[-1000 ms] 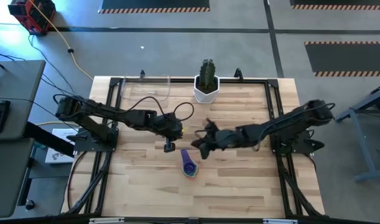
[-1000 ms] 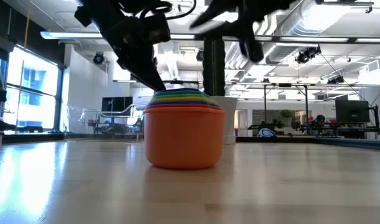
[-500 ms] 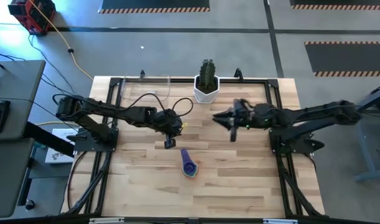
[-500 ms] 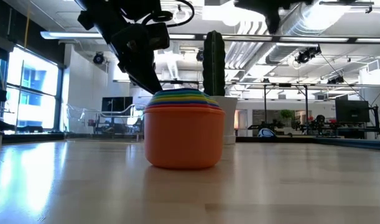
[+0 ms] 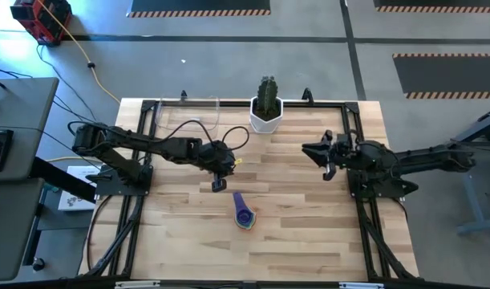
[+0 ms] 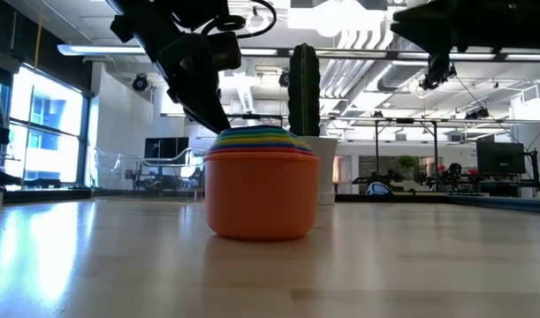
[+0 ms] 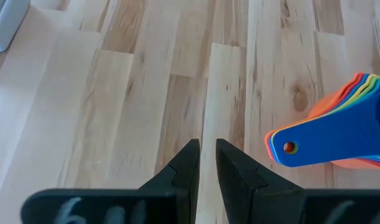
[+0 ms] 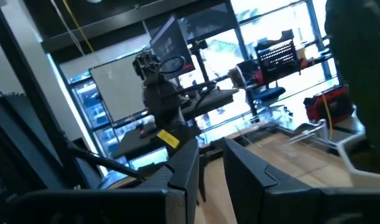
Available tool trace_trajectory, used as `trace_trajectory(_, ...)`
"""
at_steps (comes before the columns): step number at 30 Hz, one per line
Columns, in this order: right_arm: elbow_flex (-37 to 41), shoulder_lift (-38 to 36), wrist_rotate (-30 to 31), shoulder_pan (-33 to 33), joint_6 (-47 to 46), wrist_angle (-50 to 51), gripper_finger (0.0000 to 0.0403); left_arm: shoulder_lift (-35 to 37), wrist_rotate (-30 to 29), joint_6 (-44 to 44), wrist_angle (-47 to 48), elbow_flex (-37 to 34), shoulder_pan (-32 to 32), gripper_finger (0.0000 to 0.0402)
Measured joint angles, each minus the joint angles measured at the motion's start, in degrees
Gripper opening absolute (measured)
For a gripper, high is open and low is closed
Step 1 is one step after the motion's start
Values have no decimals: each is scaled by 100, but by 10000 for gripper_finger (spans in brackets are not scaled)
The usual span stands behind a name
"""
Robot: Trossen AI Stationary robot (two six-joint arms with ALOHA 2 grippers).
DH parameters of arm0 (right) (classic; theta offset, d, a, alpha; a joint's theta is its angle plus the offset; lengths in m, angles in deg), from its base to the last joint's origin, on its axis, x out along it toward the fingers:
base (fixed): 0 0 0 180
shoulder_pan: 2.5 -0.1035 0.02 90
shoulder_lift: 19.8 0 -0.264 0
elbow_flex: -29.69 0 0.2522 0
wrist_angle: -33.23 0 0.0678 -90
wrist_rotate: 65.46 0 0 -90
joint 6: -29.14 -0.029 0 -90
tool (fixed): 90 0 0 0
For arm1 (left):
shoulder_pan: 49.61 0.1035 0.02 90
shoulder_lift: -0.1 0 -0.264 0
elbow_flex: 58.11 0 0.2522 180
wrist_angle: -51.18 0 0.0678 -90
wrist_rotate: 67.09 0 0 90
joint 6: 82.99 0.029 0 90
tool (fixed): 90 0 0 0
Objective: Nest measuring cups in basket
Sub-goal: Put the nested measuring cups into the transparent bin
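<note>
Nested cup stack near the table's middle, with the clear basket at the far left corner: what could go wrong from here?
1. The nested measuring cups stand on bare wood, far from the basket; lifted by one handle, the stack may separate or tip.
2. The left gripper, fingers nearly shut, hangs beside the stack and could knock it.
3. The cactus pot stands next to the basket, risking a bump.
</note>
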Motion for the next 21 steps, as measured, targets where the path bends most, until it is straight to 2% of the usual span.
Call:
trace_trajectory(13,1154,-1678,357,-1,4,-126,67,0,2,7,-57,0,118,42)
trace_trajectory(17,1175,-1948,350,0,-41,607,67,0,2,14,-86,0,118,42)
trace_trajectory(21,1173,-2045,346,0,-469,1358,67,0,54,199,-89,3,118,42)
